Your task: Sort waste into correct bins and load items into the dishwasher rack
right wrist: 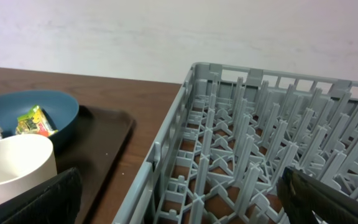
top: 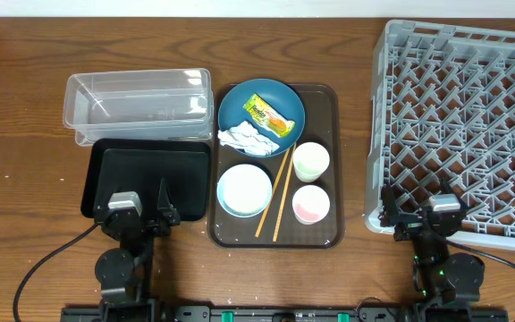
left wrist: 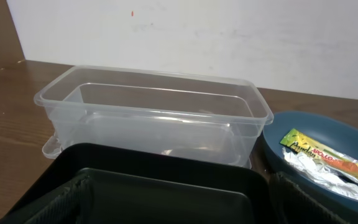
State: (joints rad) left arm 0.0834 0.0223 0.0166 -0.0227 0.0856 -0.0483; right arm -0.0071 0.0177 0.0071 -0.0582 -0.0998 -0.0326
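Observation:
The dark blue plate [top: 240,103] holds the yellow-green wrapper [top: 268,115] and the white tissue [top: 247,139]. Below it lie the pale bowl [top: 245,190], the chopsticks [top: 277,192], the green cup [top: 311,161] and the pink cup [top: 311,204]. The clear tub [top: 141,107] and the black tub [top: 155,170] stand at the left, the grey rack [top: 375,134] at the right. My left gripper [top: 141,204] is open and empty over the black tub's near edge [left wrist: 166,186]. My right gripper [top: 416,210] is open and empty over the rack's near left corner [right wrist: 260,137]. I cannot make out any rice grains.
The dishes sit on a dark brown tray [top: 320,116] in the middle of the wooden table. The left wrist view shows the clear tub [left wrist: 154,112] and the plate's wrapper [left wrist: 328,155]. The right wrist view shows a white cup [right wrist: 17,165] and the plate [right wrist: 61,109].

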